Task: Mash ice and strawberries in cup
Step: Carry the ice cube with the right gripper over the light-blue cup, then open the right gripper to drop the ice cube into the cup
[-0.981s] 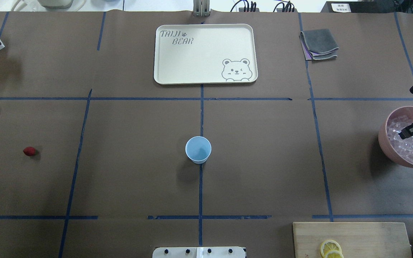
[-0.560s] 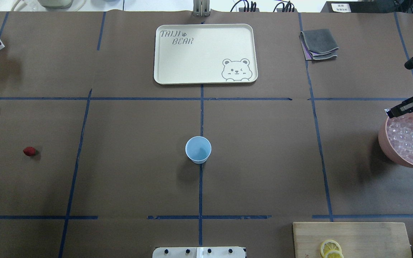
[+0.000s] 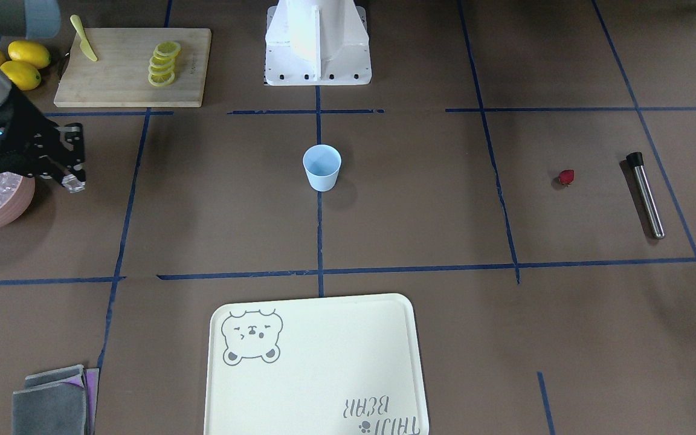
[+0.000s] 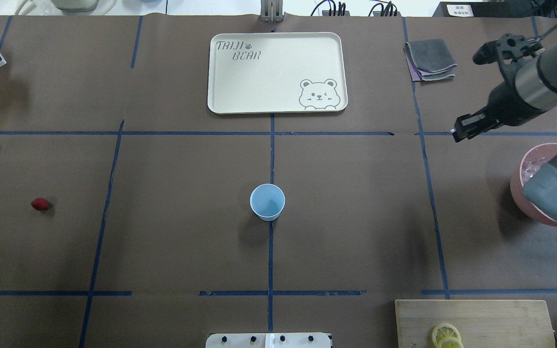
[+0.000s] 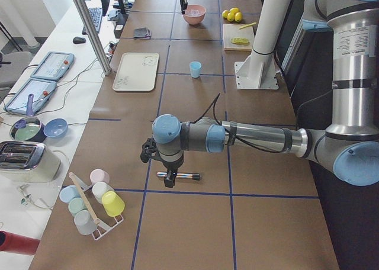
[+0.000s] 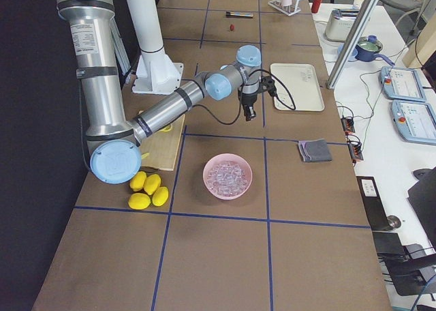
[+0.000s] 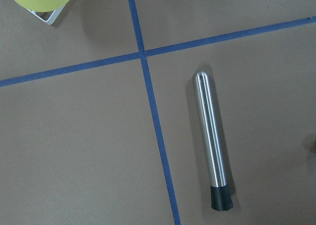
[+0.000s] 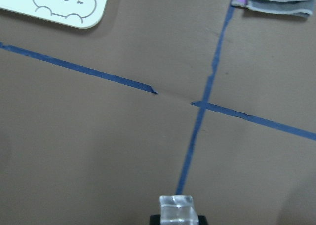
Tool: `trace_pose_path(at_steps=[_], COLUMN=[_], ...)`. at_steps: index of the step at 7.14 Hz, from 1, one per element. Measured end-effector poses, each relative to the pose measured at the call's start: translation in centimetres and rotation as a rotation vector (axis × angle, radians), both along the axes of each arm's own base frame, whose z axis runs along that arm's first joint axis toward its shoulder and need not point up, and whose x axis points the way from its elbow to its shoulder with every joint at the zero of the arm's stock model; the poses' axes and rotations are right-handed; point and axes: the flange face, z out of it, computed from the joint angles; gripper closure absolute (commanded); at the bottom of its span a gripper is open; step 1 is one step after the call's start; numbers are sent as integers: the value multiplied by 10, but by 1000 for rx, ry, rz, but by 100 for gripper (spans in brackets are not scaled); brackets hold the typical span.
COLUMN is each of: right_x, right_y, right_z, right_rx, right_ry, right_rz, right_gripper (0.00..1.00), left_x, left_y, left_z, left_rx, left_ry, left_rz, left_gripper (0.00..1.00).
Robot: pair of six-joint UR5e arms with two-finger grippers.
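My right hand [image 3: 74, 181] is clenched on one ice cube [image 8: 176, 208]. The cube is clear, glassy and squarish, with no long axis I can make out. I hold it above the bench [image 4: 356, 217], near the pink bowl [image 3: 0, 211]. The pale blue cup [image 4: 267, 202] stands upright at mid-bench, mouth up, tapering to its base. The dark red strawberry [image 4: 39, 204] lies well apart on my left, too small to tell which way its tip points. My left hand [image 5: 170, 178] hangs over a steel rod [image 7: 211, 141], empty; clenched or released, I cannot tell.
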Motion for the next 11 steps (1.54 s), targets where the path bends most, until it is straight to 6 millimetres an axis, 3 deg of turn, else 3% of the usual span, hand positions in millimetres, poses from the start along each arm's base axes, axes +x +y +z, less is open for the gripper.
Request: trace_pose_path(at_steps=[3,6,7,8,9,10,11], right_x=[-116,-237,-281,-312,-327,-333,-335], right_y=[36,84,90,95,100,102,103], right_z=[-95,-168,-188,-199,-202,-202,-199], right_rx=[-71,-116,-136,-148,-151,-151,-148], right_ry=[12,20,36,54,66,73,78], right_rz=[67,146,169,182,188,189,186], right_gripper=[100,100,100,100,98,74,14], left_x=[0,0,0,0,0,0,0], left_y=[-3,-4,-3,-3,-3,-2,-1], left_z=[-3,-4,-4,-4,-3,-2,-1], left_rx=[8,9,9,8,7,5,3], left_ry=[0,1,1,1,1,1,1], left_rz=[0,0,-1,-1,-1,-1,-1], left_gripper=[0,0,0,0,0,0,0])
